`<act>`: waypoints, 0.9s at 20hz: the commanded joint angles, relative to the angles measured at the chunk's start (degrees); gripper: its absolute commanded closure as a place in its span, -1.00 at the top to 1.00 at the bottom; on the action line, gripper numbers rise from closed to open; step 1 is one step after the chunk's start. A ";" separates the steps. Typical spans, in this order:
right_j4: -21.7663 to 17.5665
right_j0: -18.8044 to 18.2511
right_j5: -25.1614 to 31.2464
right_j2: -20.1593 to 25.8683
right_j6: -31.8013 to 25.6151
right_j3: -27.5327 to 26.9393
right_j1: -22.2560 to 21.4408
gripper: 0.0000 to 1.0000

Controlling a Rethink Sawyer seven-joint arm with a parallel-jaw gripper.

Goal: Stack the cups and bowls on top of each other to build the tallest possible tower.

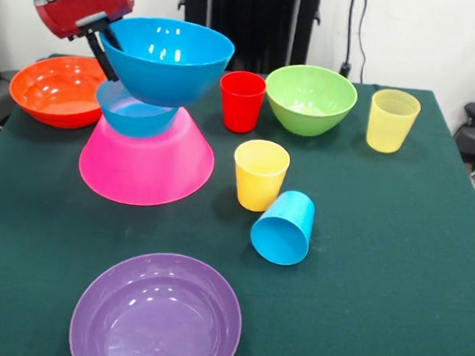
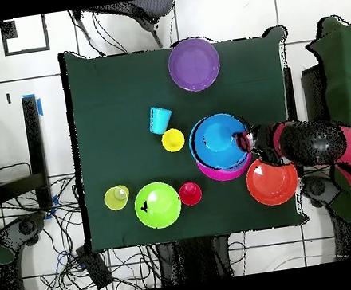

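The pink bowl (image 1: 147,163) lies upside down at the left of the table. A small blue bowl (image 1: 135,116) stands upright on it. My gripper (image 1: 108,43) is shut on the left rim of the medium blue bowl (image 1: 169,59), with one finger inside and one outside. It holds this bowl slightly tilted, with its base at the small bowl's mouth. In the overhead view the gripper (image 2: 245,142) is at the right rim of the blue bowl (image 2: 219,140), over the pink bowl (image 2: 232,172).
The orange bowl (image 1: 58,89) stands behind the stack on the left. The red cup (image 1: 242,101), green bowl (image 1: 309,99) and pale yellow cup (image 1: 392,119) stand at the back. The yellow cup (image 1: 260,174) is upright at centre. The blue cup (image 1: 284,227) lies on its side. The purple bowl (image 1: 157,312) is at the front.
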 commanded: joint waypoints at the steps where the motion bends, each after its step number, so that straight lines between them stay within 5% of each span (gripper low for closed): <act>1: -2.58 0.52 5.28 2.51 -13.99 0.12 0.60 -1.00; 18: -6.04 -3.34 11.18 2.53 -20.00 -2.01 2.40 -1.00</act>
